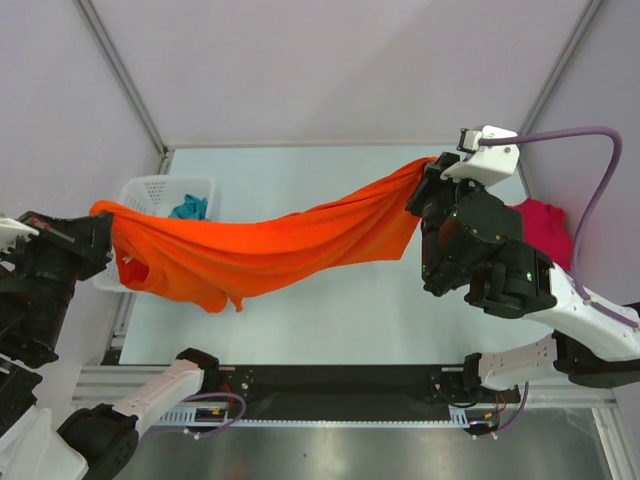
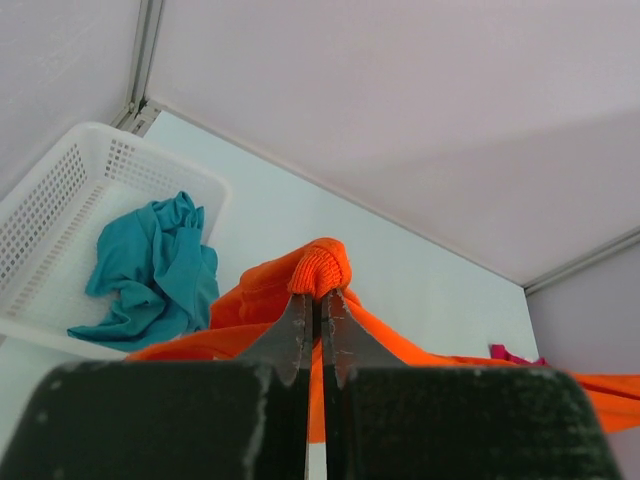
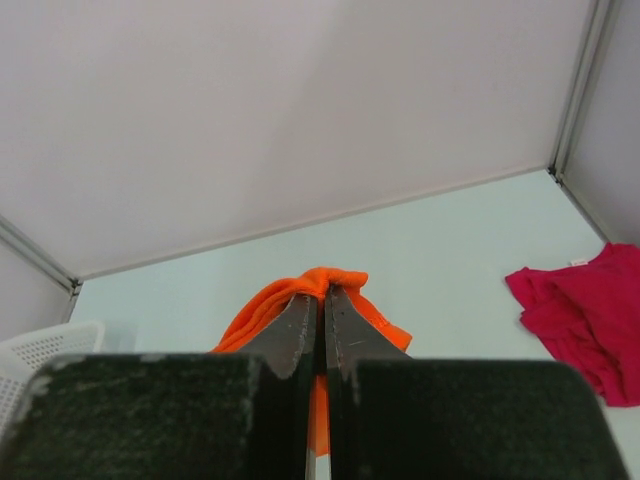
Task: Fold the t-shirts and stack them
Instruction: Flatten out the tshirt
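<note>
Hanging over the pale counter (image 1: 300,320) is the orange t-shirt (image 1: 280,245), the biggest soft thing here. It is pulled long, from the left edge toward the far right corner, and its middle sags down. I think the arms hold it up like this so it opens out and can be laid flat for folding. The white basket (image 1: 135,190) sits at the far left corner. The red t-shirt (image 1: 545,228) lies in a bunch by the right edge. The teal t-shirt (image 1: 190,208) is crumpled inside the basket. The left claw (image 2: 317,300) is squeezed tight on one bit of the orange cloth. The right claw (image 3: 322,300) pinches another bit just the same. No shirt is folded yet, so the job looks like it is only starting.
</note>
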`<state>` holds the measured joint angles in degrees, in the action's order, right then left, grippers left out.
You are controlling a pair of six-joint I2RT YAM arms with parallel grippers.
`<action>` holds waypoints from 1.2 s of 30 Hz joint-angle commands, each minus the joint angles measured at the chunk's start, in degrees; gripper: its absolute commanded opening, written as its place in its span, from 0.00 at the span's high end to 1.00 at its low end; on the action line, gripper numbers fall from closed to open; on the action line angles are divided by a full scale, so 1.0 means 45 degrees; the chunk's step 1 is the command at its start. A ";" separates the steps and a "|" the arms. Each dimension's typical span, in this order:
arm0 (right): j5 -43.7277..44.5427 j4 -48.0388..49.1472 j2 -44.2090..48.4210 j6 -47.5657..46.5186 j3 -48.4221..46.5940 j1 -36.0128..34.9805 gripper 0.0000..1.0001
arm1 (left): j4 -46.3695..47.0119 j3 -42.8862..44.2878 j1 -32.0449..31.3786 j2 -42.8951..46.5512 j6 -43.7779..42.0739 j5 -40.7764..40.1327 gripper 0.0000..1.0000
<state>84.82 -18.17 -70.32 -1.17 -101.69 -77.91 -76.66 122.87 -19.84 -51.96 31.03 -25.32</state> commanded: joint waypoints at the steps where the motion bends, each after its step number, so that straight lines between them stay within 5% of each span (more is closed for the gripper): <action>1: 0.3535 -0.1508 0.0061 0.1626 -0.0801 0.0145 1.00 | 0.0376 0.0235 0.0072 -0.0209 0.0058 -0.0076 1.00; 8: 0.2952 -0.1841 0.0022 0.2039 -0.0490 0.1743 1.00 | 0.0980 -0.0816 0.0072 -0.0892 -0.0175 0.0021 1.00; 10: 0.1684 0.1424 0.0333 -0.1180 0.1236 0.2988 1.00 | 0.1546 -0.1169 0.0072 -0.1088 -0.0253 0.0060 1.00; 11: 0.1080 0.6062 0.0741 -0.3100 0.2275 0.3267 1.00 | 0.1799 -0.1655 0.0072 -0.1282 -0.0331 0.0099 1.00; 13: 0.0976 0.9514 0.0668 -0.6480 0.3743 0.3776 1.00 | 0.2483 -0.2087 0.0072 -0.1634 -0.0546 0.0216 1.00; 16: 0.0860 0.8808 -0.0229 -0.5954 0.3846 0.4908 1.00 | 0.3400 -0.3063 0.0091 -0.2493 -0.0683 0.0372 1.00; 18: 0.0354 0.6609 -0.0640 -0.3756 0.3945 0.5709 1.00 | 0.4357 -0.4059 0.0130 -0.3060 -0.0723 0.0567 1.00; 19: -0.0035 0.4780 -0.0758 -0.2081 0.3771 0.6060 1.00 | 0.4631 -0.4313 0.0150 -0.3255 -0.0703 0.0800 1.00; 20: -0.2166 -0.1581 -0.0894 0.3872 0.2435 0.7243 1.00 | 0.5137 -0.4761 0.0266 -0.3702 -0.0684 0.0899 1.00; 22: -0.5550 -0.5266 -0.1869 0.7377 0.1565 0.9568 1.00 | 0.5725 -0.5290 0.0364 -0.4327 -0.0684 0.1230 1.00; 23: -0.6804 -0.5761 -0.2201 0.8104 0.2085 1.0217 1.00 | 0.6250 -0.5776 0.0520 -0.4544 -0.0703 0.1348 1.00; 27: -0.6893 -0.4420 -0.3741 0.7856 0.3708 1.1041 1.00 | 0.7386 -0.6717 0.0950 -0.5813 -0.0723 0.1857 1.00; 36: -0.8516 -0.3442 -0.7338 0.7858 0.2990 1.1962 1.00 | 0.8461 -0.6777 0.1146 -0.8587 -0.0976 0.1584 1.00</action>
<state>49.50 -34.85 -100.03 31.53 -84.82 -25.12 -44.45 91.61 -15.40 -88.86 28.36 -17.47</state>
